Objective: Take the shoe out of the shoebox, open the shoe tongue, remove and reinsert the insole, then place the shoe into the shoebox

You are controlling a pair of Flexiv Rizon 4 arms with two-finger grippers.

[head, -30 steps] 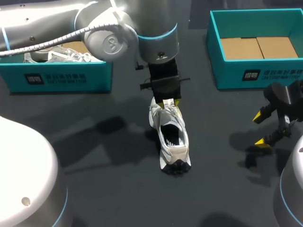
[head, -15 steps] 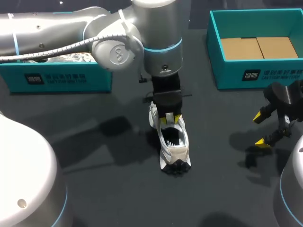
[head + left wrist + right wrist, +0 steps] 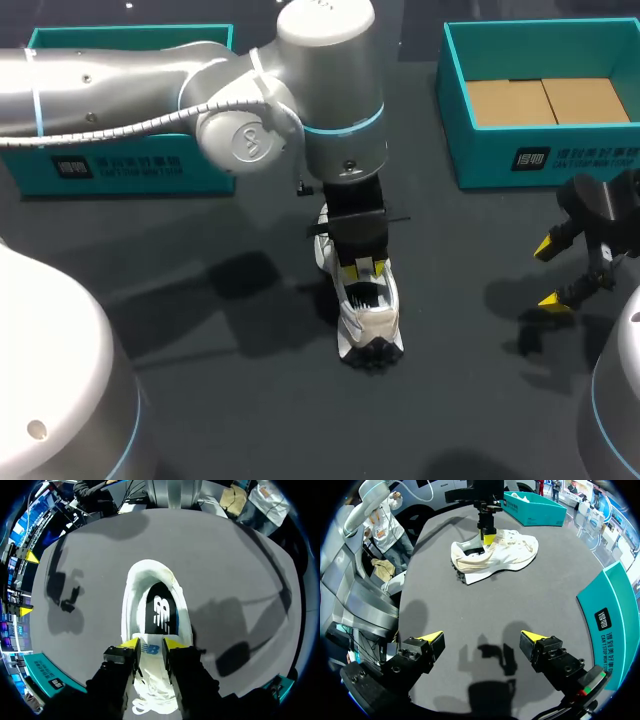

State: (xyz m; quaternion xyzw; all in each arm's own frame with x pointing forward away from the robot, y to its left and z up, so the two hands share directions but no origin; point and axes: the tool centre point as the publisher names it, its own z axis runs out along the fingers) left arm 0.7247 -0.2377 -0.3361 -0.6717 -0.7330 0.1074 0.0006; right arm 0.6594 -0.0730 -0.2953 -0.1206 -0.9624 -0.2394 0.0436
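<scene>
A white sneaker [image 3: 372,318] stands upright mid-table, heel toward the near edge. My left gripper [image 3: 360,268] comes down onto it from above, and in the left wrist view the left gripper [image 3: 151,644] is shut on the shoe tongue [image 3: 150,652], one yellow tip on each side. Ahead of the fingers the shoe's mouth gapes and the dark insole [image 3: 160,612] shows inside. My right gripper [image 3: 551,272] hangs open at the right of the table, well clear of the shoe [image 3: 495,555], with nothing between its fingers [image 3: 431,639].
A teal shoebox [image 3: 540,155] with a cardboard floor stands at the back right. A second teal box [image 3: 130,168] sits at the back left, largely hidden by my left arm. Dark bare tabletop surrounds the shoe.
My left arm has swung over the left box and its gripper has slid along the tongue toward the shoe's mouth, fingers drawn closer together. The right arm has not moved.
</scene>
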